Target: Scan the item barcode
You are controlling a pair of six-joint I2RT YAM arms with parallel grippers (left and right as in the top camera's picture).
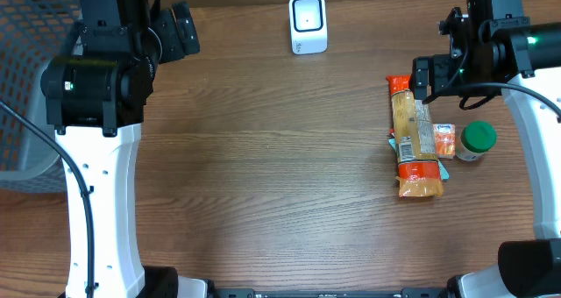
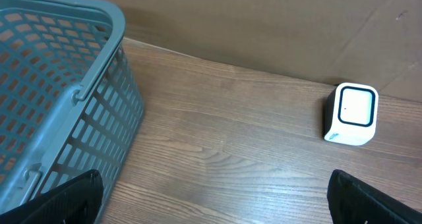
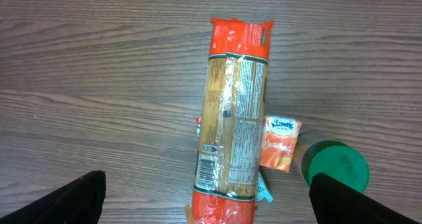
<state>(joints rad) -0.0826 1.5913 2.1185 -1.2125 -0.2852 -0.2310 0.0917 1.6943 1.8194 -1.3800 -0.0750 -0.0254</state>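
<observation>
Two grippers are in view and neither has hold of anything. In the left wrist view, the left gripper (image 2: 219, 203) has its two dark fingertips (image 2: 74, 196) at opposite lower corners of the frame, as wide apart as we can see them go, with only bare wood between them. The right gripper (image 3: 212, 201) stands just as wide in its own wrist view, above the wooden table (image 3: 99, 72) and touching nothing.

The item to scan, a long clear bag of spaghetti (image 3: 231, 112) with orange-red ends, lies flat in the middle of the right wrist frame, running top to bottom, between and above the fingertips. A white printed panel (image 3: 210, 166) faces up near its lower left edge; we cannot read it. In the overhead view the bag lies at the right of the frame, directly below the right gripper.

Just beside the bag's right edge in the right wrist view lies a small orange packet (image 3: 278, 145). Just beside that, at the lower right, stands a jar with a green lid (image 3: 336, 168).

The white scanner (image 1: 308, 24) stands upright at the top centre of the overhead frame, well apart from the bag. The left wrist view has it at the right edge, its face towards the camera. A grey-blue plastic basket (image 2: 59, 85) fills the left of that view, resting on the table.
</observation>
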